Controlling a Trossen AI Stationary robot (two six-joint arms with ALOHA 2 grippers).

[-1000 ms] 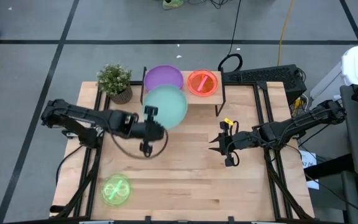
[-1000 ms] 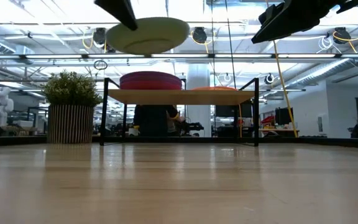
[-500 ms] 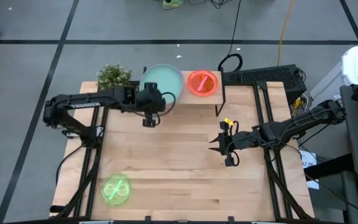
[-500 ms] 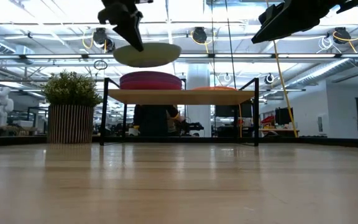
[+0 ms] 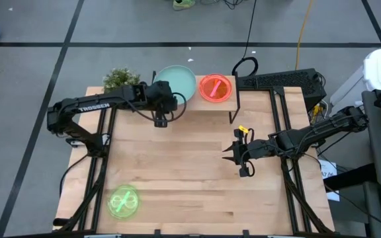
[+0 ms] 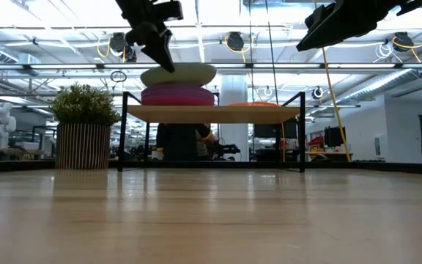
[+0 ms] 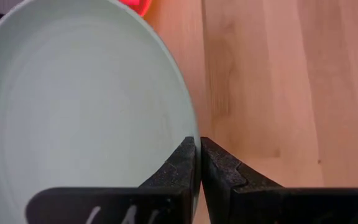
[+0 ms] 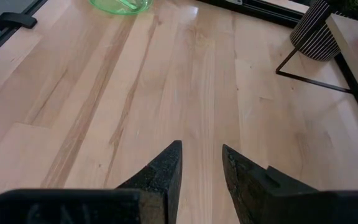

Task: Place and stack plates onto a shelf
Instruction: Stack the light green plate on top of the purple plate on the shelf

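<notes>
A teal plate [image 5: 177,82] hangs in my left gripper [image 5: 165,100] over the left half of the shelf [image 6: 215,114]. In the low view the teal plate [image 6: 179,75] is level on, or just above, the magenta stack [image 6: 178,96]. An orange-pink plate [image 5: 215,87] lies on the shelf's right half. A lime-green plate [image 5: 123,201] lies flat near the table's near left corner. My right gripper [image 5: 229,154] waits open above the table's right middle, touching nothing. My left gripper [image 7: 197,155] pinches the teal plate's rim [image 7: 190,132] between its two fingers [image 7: 180,169], at the plate's near edge. The fingers slant down from the near left side. The plate is held level over the stack; whether it touches the stack I cannot tell.
A potted plant [image 5: 120,79] stands at the shelf's left end, close to my left arm. The shelf's black legs [image 5: 233,109] stand at the table's far edge. Bare wood [image 5: 190,172] lies between the two arms.
My left gripper has carried the teal plate from over the table's middle toward the far edge and down onto the shelf's left stack. The plate now covers the purple plate that showed before. My right arm has kept still.
</notes>
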